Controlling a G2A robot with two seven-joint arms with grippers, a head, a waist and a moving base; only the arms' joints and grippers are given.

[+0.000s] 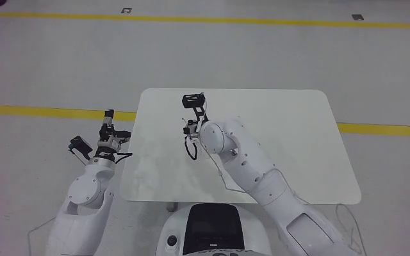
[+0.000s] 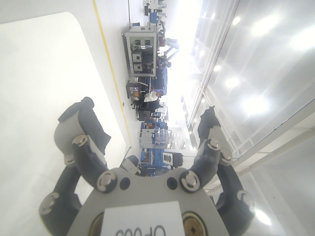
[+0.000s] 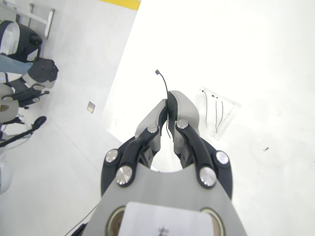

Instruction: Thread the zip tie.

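Zip tie [image 3: 164, 83], pinched in right hand [image 3: 168, 98]; left hand [image 2: 147, 108] spread

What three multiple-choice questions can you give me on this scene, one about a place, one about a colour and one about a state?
1. Where is the left gripper relative to the table?
A. Over its middle.
B. Out past its edge.
C. Resting on it.

2. What colour is the zip tie?
A. Black.
B. White.
C. Yellow.

3. What state is the right gripper in?
A. Wide open.
B. Shut on nothing.
C. Shut on the zip tie.

Answers:
1 B, since the top view shows it over the floor beside the table's edge.
2 A, since it is a thin black strip against the white table.
3 C, since it is closed tight with the tie clamped in it.
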